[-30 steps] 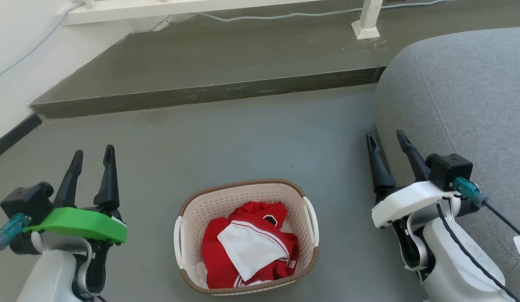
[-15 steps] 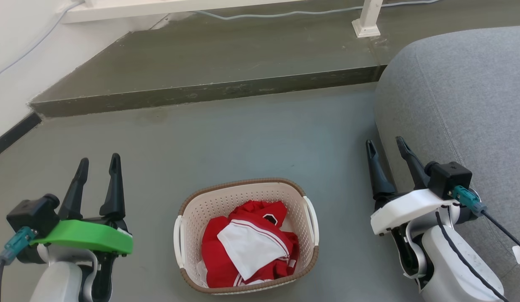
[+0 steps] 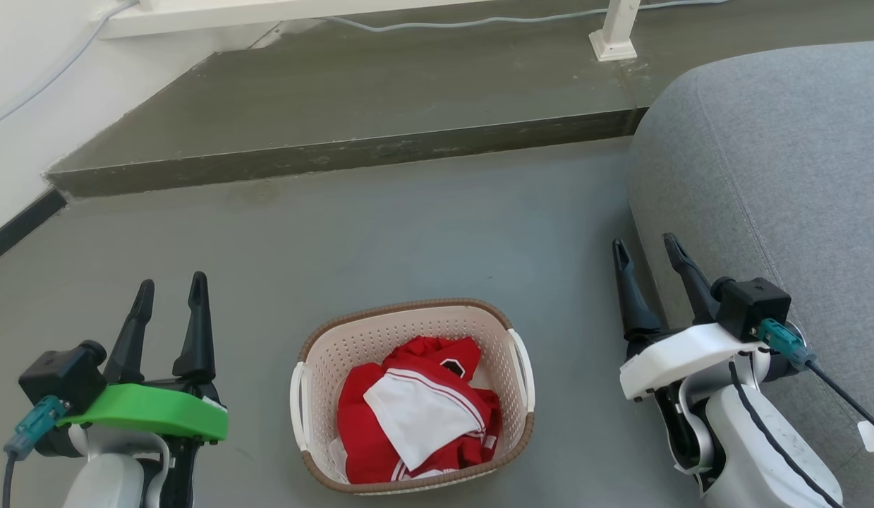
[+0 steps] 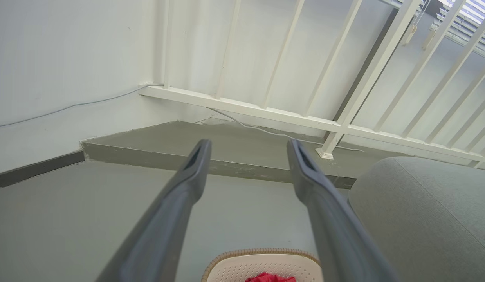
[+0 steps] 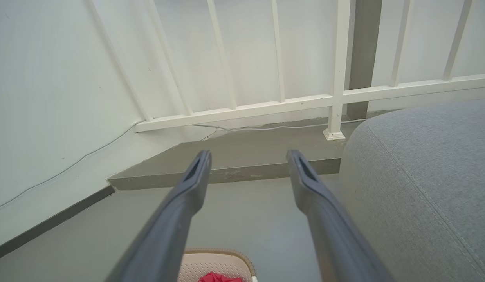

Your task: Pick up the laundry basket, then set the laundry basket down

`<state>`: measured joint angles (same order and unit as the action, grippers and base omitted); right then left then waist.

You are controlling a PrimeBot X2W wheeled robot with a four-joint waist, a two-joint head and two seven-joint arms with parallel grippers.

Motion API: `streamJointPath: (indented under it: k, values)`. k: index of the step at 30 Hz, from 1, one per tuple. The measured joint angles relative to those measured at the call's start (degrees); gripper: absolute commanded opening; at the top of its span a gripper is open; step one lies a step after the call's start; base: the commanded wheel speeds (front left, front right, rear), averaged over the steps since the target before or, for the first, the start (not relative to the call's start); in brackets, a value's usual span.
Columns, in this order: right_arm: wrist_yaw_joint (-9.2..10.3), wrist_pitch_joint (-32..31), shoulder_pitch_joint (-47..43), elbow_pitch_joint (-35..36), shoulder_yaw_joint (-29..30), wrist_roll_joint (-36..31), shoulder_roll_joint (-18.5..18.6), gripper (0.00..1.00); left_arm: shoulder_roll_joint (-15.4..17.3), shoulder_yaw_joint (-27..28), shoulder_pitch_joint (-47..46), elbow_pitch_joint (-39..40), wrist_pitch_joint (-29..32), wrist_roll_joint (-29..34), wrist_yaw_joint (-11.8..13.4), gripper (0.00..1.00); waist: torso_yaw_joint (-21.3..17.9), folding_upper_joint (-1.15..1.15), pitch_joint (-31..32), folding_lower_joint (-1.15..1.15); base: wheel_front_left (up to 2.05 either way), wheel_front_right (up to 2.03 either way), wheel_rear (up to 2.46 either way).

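flanking the laundry basket (image 3: 380, 342), left jaws and right jaws both released; neither touching it

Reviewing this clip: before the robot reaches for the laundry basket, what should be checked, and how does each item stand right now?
1. The left pincer open and holding nothing: ok.
2. The right pincer open and holding nothing: ok.
3. The laundry basket upright on the floor, between the two arms: ok.
4. Its left handle and right handle uncovered: ok.
5. The clothes inside the rim, none hanging over: ok.
6. Clearance between the right pincer and the grey sofa: cannot tell; they look close.
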<state>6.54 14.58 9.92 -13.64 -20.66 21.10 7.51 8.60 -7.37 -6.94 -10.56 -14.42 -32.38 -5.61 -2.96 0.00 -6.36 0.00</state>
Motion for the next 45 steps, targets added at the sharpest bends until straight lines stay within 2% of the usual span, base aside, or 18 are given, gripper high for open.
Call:
streamJointPath:
  k: [9,10,21,45]
  values:
    - [-0.71,0.0,-1.1,0.2,0.8,-0.5,-0.4,1.00,-0.6,0.5,0.2,0.0,0.0,1.5,-0.6,1.00,0.0,0.00,-0.2,0.00,0.00,0.00,0.00]
    - [-0.84,0.0,-1.1,0.2,0.9,-0.6,-0.4,0.00,-0.6,0.5,0.2,0.0,0.0,1.6,-0.8,0.00,0.0,0.00,-0.2,0.00,0.00,0.00,0.00]
    - [-1.49,0.0,-4.1,-2.3,0.8,1.5,-1.0,0.00,-2.2,-0.2,1.7,-3.4,0.8,-0.6,-0.9,0.00,0.1,0.00,-0.1,0.00,0.00,0.00,0.00]
    - [-4.02,-4.3,-4.6,-1.2,6.6,20.5,-1.9,0.00,-3.1,2.4,1.7,-3.7,5.9,-15.9,-0.9,0.00,0.9,0.00,1.6,0.00,0.00,0.00,0.00]
